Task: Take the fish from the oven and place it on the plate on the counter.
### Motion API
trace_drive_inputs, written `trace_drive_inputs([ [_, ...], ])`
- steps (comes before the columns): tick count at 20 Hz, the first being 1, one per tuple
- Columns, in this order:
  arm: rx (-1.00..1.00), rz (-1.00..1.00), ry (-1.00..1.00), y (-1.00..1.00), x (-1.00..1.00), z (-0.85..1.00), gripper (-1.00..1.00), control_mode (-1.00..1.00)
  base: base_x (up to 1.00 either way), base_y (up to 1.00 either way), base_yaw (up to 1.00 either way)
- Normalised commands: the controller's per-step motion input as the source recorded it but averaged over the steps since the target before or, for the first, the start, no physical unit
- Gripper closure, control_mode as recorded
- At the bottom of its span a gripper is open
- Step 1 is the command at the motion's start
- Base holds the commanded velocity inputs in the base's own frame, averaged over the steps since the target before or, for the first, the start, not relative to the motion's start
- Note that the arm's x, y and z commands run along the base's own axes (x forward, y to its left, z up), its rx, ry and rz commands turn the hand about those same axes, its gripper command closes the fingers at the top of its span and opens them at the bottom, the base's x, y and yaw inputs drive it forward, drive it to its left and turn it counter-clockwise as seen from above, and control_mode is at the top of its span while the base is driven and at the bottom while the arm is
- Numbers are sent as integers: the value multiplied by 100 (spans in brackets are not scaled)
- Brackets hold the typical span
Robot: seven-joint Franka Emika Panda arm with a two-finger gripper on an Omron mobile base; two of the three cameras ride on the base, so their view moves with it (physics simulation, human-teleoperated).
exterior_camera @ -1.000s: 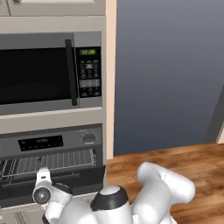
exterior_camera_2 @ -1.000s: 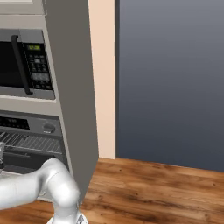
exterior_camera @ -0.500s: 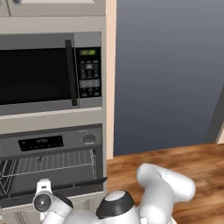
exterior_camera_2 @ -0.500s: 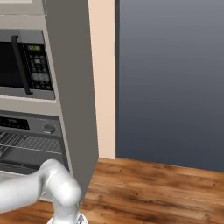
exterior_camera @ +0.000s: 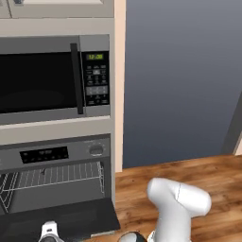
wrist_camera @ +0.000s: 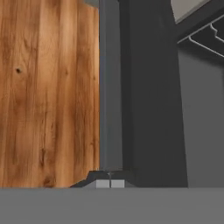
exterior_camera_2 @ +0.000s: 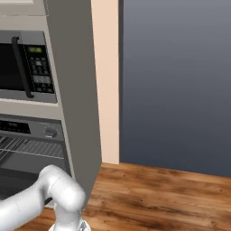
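The oven (exterior_camera: 56,153) stands open below the microwave, its dark glass door (exterior_camera: 71,222) folded down flat and a wire rack (exterior_camera: 61,177) inside. From the right side the oven (exterior_camera_2: 27,131) shows its display strip and knob. My gripper (wrist_camera: 110,183) is shut with nothing between its tips. It hangs low over the outer edge of the lowered door (wrist_camera: 148,87), with the wooden floor (wrist_camera: 48,87) on one side and the oven cavity on the other. The plate and the counter are out of view.
A black-windowed microwave (exterior_camera: 47,80) sits above the oven in the tall grey cabinet. A beige wall strip (exterior_camera_2: 106,81) and a dark blue-grey panel (exterior_camera: 179,80) stand to the right. Wooden floor (exterior_camera_2: 158,194) spreads in front.
My hand has sunk lower in front of the open oven door, almost to the bottom edge of the left base view, and the fingers have closed.
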Motion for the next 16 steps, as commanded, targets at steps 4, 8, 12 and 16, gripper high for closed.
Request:
trace_drive_inputs([
  [4,-4,3,7,0,-41,-80,100,-100,0,0,0],
  [8,0,0,0,0,-12,-2,100,-100,0,0,0],
  [12,0,0,-1,19,-13,0,-100,-100,0,0,0],
  [16,0,0,0,6,-26,8,-100,-100,0,0,0],
])
